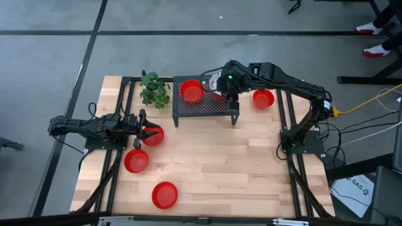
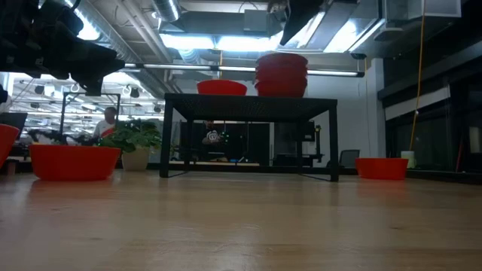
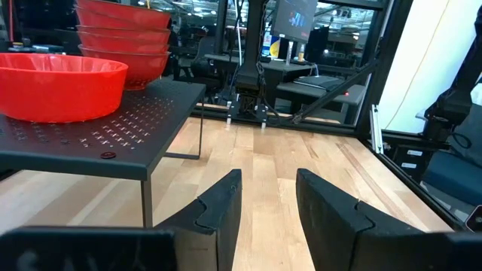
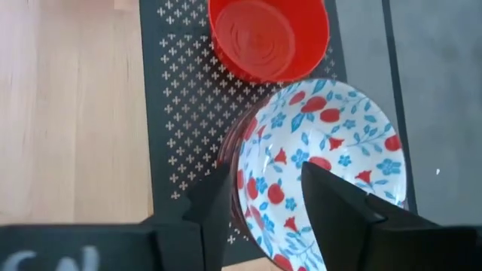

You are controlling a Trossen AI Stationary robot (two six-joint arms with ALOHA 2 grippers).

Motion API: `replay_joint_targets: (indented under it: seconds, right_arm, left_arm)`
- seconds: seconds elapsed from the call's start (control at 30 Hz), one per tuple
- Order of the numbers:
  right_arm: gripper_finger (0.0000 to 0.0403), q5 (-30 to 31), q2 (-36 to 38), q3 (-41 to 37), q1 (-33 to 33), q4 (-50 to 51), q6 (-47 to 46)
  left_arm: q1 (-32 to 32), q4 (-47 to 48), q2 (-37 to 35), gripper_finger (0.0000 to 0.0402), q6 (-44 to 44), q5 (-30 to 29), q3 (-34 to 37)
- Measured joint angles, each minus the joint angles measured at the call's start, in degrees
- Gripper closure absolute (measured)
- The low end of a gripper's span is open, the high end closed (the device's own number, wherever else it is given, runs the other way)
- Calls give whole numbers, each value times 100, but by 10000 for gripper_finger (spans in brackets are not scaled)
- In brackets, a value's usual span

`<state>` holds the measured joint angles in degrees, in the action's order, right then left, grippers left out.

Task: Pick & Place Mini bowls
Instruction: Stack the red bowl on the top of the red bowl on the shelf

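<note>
Bowls are the job, and my right gripper (image 4: 265,181) hangs over the far right end of the black perforated metal stand (image 1: 201,107). Under it, the white mini bowl with red and blue floral speckles (image 4: 331,143) tops a stack of glossy red mini bowls (image 2: 281,74). My fingers are partly open and grip nothing. One looks to sit outside the speckled bowl's near rim and the other over its inside, though I cannot tell whether either touches it.

A single plain red mini bowl (image 4: 269,36) sits just beside the stack on the stand. I judge this to be the stacking step, with the speckled bowl resting on the pile. To finish it well I should rise straight up with the fingers kept apart, so that neither catches the rim and tips the stack. I should not swing toward the lone red bowl until I am clear.

My left gripper (image 1: 143,129) waits raised at the left side of the wooden table (image 1: 251,176), partly open and empty, just beside another red mini bowl (image 1: 154,135). Three more red ones lie loose on the table.
</note>
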<state>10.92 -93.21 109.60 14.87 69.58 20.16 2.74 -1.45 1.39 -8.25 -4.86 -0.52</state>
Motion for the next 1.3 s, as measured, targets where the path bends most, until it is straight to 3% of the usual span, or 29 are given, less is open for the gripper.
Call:
replay_joint_targets:
  seconds: [0.3,0.9,1.3]
  right_arm:
    - [240,-162,11,0,-4,-389,175]
    - [240,-2763,179,0,-110,-1175,-276]
    - [240,-2859,177,0,-425,-673,-391]
  left_arm:
    - [0,0,0,279,0,0,-1]
    - [0,0,0,279,0,0,-1]
    - [-2,0,0,279,0,0,-1]
